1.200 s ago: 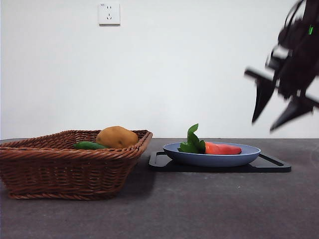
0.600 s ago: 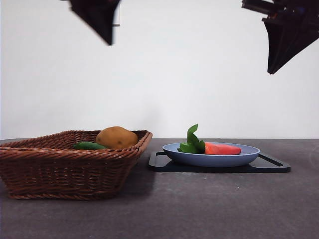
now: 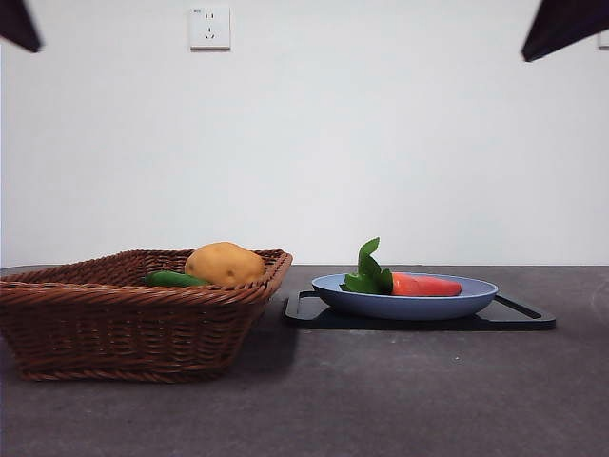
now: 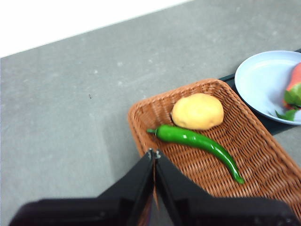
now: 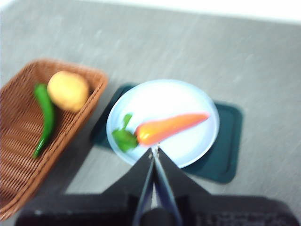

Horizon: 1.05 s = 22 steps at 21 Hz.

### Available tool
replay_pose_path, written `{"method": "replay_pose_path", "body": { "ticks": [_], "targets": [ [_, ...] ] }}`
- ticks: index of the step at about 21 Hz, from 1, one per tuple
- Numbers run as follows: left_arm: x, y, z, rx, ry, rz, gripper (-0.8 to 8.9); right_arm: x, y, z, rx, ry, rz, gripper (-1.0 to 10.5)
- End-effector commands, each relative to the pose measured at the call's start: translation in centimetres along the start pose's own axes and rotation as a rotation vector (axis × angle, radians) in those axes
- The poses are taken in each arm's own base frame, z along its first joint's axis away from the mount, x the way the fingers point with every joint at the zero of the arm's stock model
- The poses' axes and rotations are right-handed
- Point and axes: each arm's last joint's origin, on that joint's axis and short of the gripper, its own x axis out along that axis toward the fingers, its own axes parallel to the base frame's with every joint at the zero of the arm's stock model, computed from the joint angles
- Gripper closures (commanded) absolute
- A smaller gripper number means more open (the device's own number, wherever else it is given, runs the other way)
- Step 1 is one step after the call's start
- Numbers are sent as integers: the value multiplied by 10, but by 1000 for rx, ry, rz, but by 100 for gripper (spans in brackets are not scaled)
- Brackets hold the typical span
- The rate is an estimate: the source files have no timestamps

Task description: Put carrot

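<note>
Both grippers point(image 4: 154, 153) point(image 5: 153, 149) now higher, carrot point(image 3: 423, 284) unmoved

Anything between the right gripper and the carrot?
Nothing visible. The carrot lies uncovered on the blue plate, with the right gripper raised above it, jaws shut. Potato and green pepper sit aside in the basket.

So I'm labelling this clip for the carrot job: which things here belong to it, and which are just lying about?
Job:
carrot
blue plate it lies on
right gripper, shut, above it

Lying about:
wicker basket
potato
green chilli
black tray
left gripper, shut
</note>
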Motion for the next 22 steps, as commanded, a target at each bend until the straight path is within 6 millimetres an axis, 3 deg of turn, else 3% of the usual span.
{"method": "replay_pose_path", "body": {
  "ticks": [1,3,5,8,22],
  "targets": [
    [-16,0,-33,-85,-71,-5,807,-6,-1,-24,30,-86,1,944],
    [-28,0,-60,-122,-122,-11,807,-10,-4,-46,48,-185,17,944],
    [-40,0,-71,-130,-184,-26,807,-13,-6,-60,62,-231,22,944],
    [-49,1,-72,-139,-238,-39,806,-12,-7,-62,66,-231,8,943],
    [-48,1,-71,-146,-244,-35,805,-11,-7,-62,67,-230,-6,943]
  ]
}}
